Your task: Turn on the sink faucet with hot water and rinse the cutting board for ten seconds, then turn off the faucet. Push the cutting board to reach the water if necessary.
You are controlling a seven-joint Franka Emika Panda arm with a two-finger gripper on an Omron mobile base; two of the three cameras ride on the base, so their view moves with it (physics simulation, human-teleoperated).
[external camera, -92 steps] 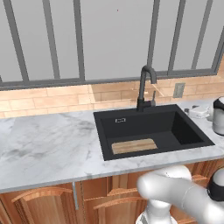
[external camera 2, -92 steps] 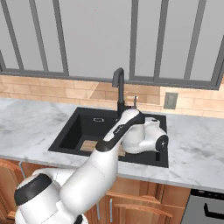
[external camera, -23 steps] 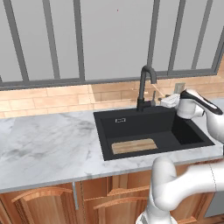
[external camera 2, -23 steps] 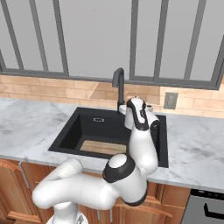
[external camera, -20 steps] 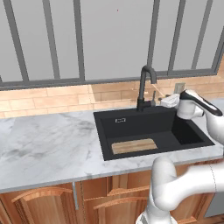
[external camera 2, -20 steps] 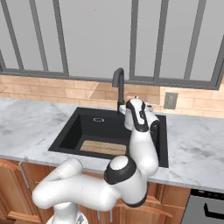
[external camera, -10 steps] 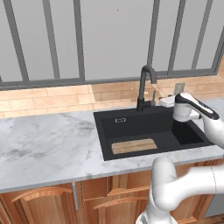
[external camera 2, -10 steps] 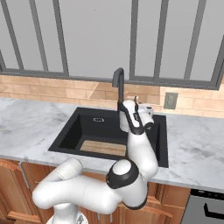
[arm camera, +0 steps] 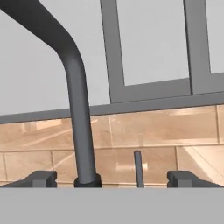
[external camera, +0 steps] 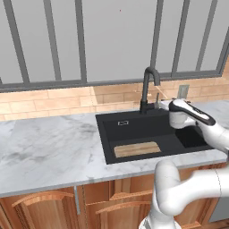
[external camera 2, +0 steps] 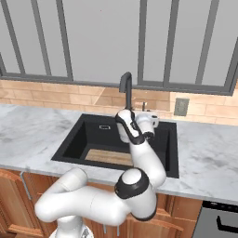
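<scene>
Fingers [arm camera: 43, 178] spread wide and empty, either side of the sink faucet [arm camera: 78, 109] and its thin lever [arm camera: 138, 168].

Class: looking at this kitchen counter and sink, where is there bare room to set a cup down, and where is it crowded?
Free: the marble counter left of the sink. Crowded: behind the basin, where the claw sits by the sink faucet; the cutting board takes the front left floor.

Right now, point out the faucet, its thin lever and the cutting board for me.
sink faucet [external camera: 145, 91]: left base view, on the upright neck.
lever [arm camera: 138, 168]: hand view, on the thin upright rod.
cutting board [external camera: 137, 149]: left base view, middle of the board's top face.
</scene>
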